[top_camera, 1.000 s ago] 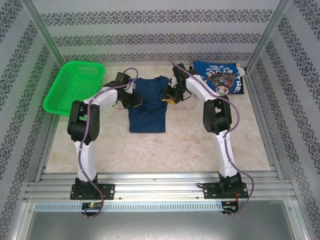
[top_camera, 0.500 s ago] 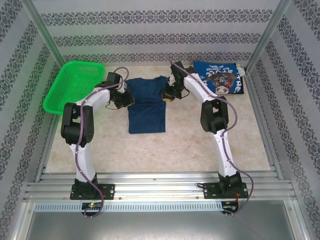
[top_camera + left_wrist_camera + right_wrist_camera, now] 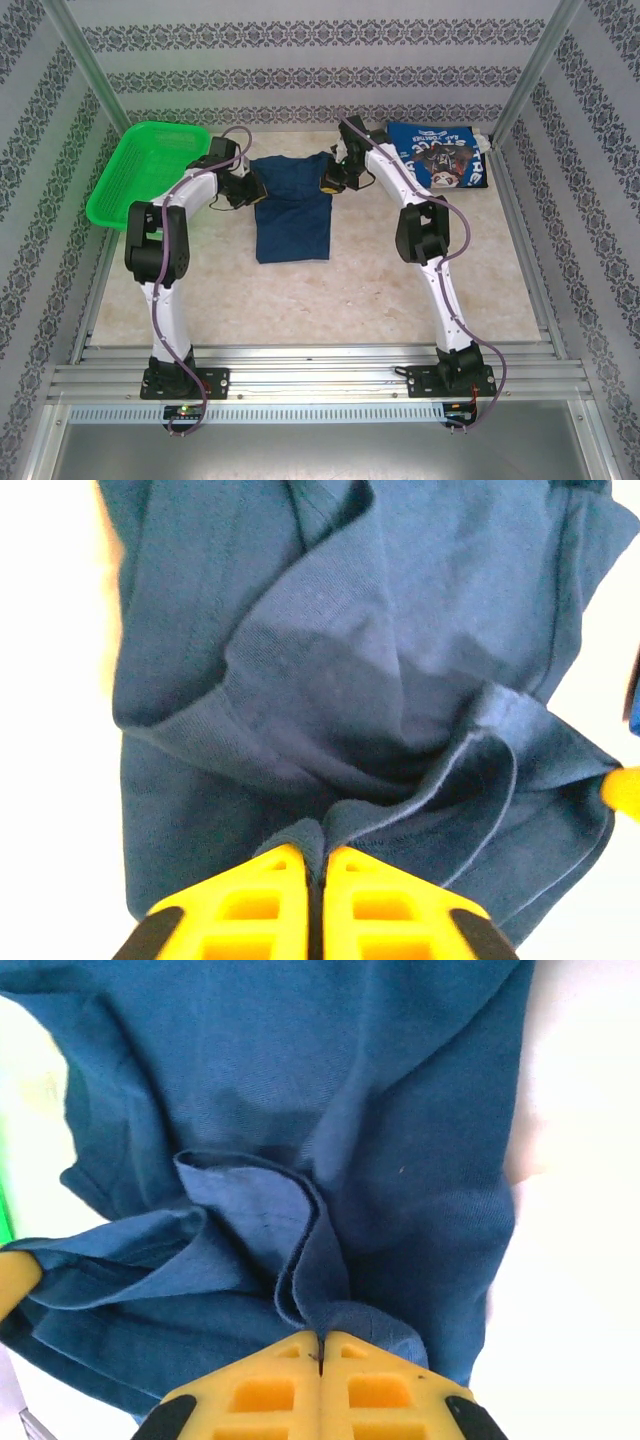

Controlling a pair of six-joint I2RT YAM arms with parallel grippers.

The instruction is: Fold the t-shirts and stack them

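The counter (image 3: 330,300) was a pale, faintly marbled slab framed by aluminium rails and walls papered in grey ornamental bands. At its 10 o'clock corner sat the green plastic mesh basket (image 3: 150,170), rectangular with flared, perforated sides, tilted against the wall.

The navy t-shirt (image 3: 293,215) lay toward 12 o'clock, between the two arms. It was a soft matte knit, its lower part a flat narrow rectangle and its upper part rumpled, with both shoulder ends drawn up off the surface. Seen from the wrists, the cloth rose in tented ridges, with stitched hems curling over deep shadowed folds.

The blue t-shirt (image 3: 437,155) rested at 1 o'clock, folded into a neat rectangle, brighter than the navy one, with white lettering and a dark picture facing up.

The left gripper (image 3: 250,192) met the navy shirt's 9 o'clock edge; its blocky yellow ribbed jaws were pressed together, pinching a fold of hem. The right gripper (image 3: 330,183) met the 3 o'clock edge, its yellow jaws likewise nipped on a ridge of fabric.
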